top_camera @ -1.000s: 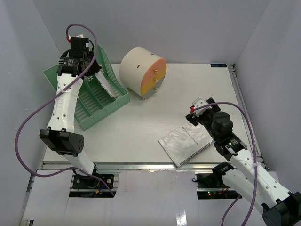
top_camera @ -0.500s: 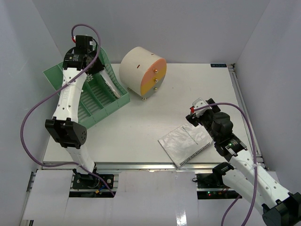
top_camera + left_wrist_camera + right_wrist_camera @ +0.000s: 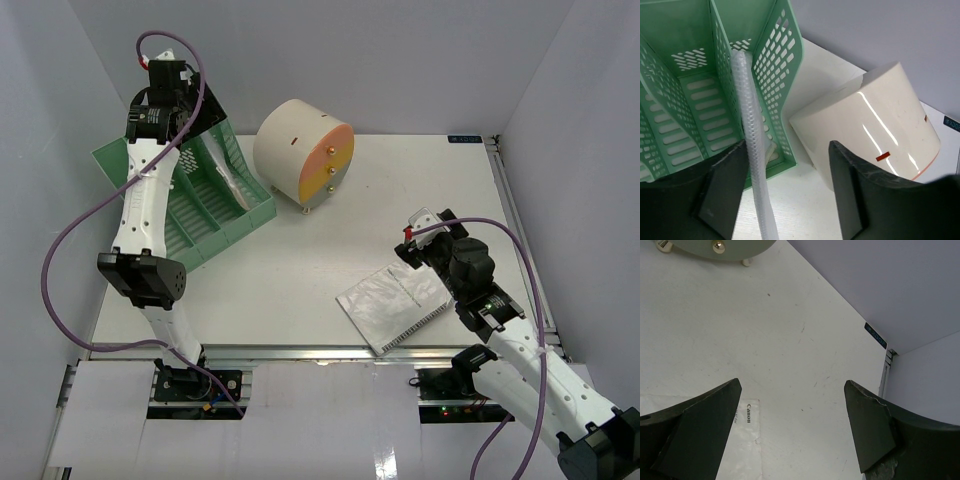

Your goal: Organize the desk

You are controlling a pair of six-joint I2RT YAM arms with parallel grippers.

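**Top ext:** Your tabletop (image 3: 400, 180) is the big white surface w/ a metal rail along the near edge; it fills most of the view. A green file rack (image 3: 215, 215) sits at its far-left corner, set at an angle. The drum drawer unit (image 3: 300, 150) stands just right of the rack, orange-yellow face turned to the right-front. A bagged booklet (image 3: 395, 305) lies flat near the front edge, right of centre. Your left end effector (image 3: 197, 125) is up over the rack's far end; you can't read the fingers from here. Your right end effector (image 3: 413, 238) is at the booklet's far-right corner.

**L wrist:** Your left end effector (image 3: 785, 195) has its fingers apart w/ nothing clamped. A white ribbed spine (image 3: 752, 150) stands in a rack slot and runs up between the fingers, closer to the picture-left one. Can't tell if it touches. The drum drawer unit (image 3: 870, 130) is right beside the rack, w/ a strip of tabletop (image 3: 795, 215) between them.

**R wrist:** Your right end effector (image 3: 790, 430) has its fingers wide apart, nothing between them, and bare tabletop (image 3: 790, 340) below. The bagged booklet's corner w/ "Canon" print shows at lower left (image 3: 747, 440). The drum drawer unit's feet are at top left (image 3: 715, 247). A blue label (image 3: 875, 335) sits at the far edge.
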